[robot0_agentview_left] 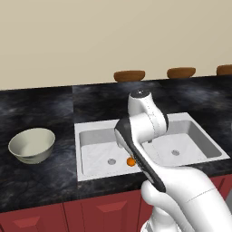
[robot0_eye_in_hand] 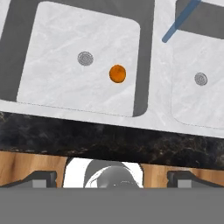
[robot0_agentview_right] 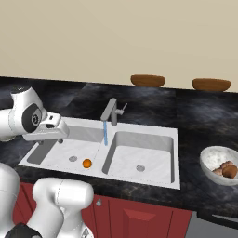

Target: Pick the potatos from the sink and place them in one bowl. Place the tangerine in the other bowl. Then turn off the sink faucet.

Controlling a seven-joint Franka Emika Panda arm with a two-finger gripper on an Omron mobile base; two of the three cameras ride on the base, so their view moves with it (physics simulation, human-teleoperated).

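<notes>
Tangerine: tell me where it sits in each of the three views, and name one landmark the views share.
Left base view: the tangerine lies in the sink's left basin, right of that basin's drain, beside the arm.
Right base view: the tangerine is in the left basin, right of the same drain.
Hand view: the tangerine is above centre, right of the drain.
Shared landmark: that drain.

We are in a kitchen; we see a white double-basin sink (robot0_agentview_right: 139, 160) with a grey faucet (robot0_agentview_right: 111, 111) set in a black stone counter (robot0_agentview_left: 41, 113) above red cabinets (robot0_agentview_right: 139, 218).
</notes>
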